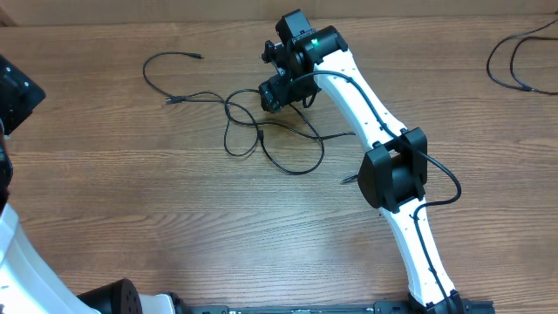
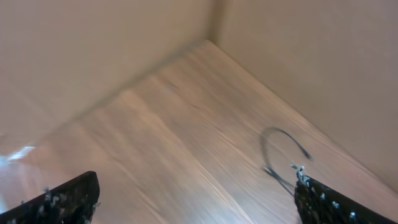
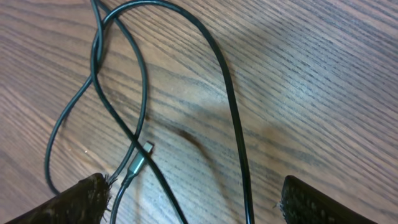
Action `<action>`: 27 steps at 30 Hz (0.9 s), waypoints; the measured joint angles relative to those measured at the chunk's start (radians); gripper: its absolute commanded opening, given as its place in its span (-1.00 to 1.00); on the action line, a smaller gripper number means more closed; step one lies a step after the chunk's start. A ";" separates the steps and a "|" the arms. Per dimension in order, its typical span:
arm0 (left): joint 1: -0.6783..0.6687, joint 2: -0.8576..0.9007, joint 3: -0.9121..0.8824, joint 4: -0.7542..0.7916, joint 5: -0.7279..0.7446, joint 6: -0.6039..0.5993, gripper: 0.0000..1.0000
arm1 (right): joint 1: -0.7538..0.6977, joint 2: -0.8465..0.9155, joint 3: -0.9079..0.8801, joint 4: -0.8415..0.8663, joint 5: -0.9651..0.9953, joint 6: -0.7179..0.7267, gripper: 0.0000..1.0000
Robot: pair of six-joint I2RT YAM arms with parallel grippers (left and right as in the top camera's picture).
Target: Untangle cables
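Though smeared by blur in the left wrist view, can make out the left hand (image 2: 196,186) spread wide open over bare brown wood-grain desk (image 2: 155,124), dark fingers (image 2: 62,202) cut off at both bottom corners. Past the finger at frame right, a thin dark loop of cord (image 2: 283,146) w/ a small plug end, too soft to say which strand. Tan walls (image 2: 93,50) meeting in a corner behind. From overhead, only a black block and a white curve of the left arm (image 1: 16,92) at the left edge, rest out of frame; can't place its hand there.

Right hand (image 3: 193,196) open as well, finger pads (image 3: 74,199) clipped by frame bottom, straddling the thin black cables (image 3: 233,106) w/o pinching any. Silver-tipped plug (image 3: 140,158) flat on the wood, just beside the finger at frame left.

Overhead: white right arm (image 1: 357,87) reaching in from the bottom edge to the tangle (image 1: 261,138), upper-middle of desk. Part of the crossings hidden under the black wrist, so can't count overlaps. Loose tail off toward upper left, plug end free. Separate thin black cord (image 1: 514,65) in the top-right corner, well apart, partly cut by the frame. Plenty of open wood left, below and right of the tangle; far desk edge close behind the wrist.
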 measured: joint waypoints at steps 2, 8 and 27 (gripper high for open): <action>0.008 0.003 0.000 0.000 0.099 0.027 1.00 | 0.000 0.000 -0.017 0.012 0.001 0.000 0.75; -0.001 0.067 0.000 -0.015 0.398 0.192 0.99 | 0.000 0.004 -0.034 0.013 0.000 0.000 0.75; -0.004 0.135 -0.029 -0.019 0.602 0.390 0.99 | 0.000 0.027 -0.034 0.040 0.001 -0.053 0.64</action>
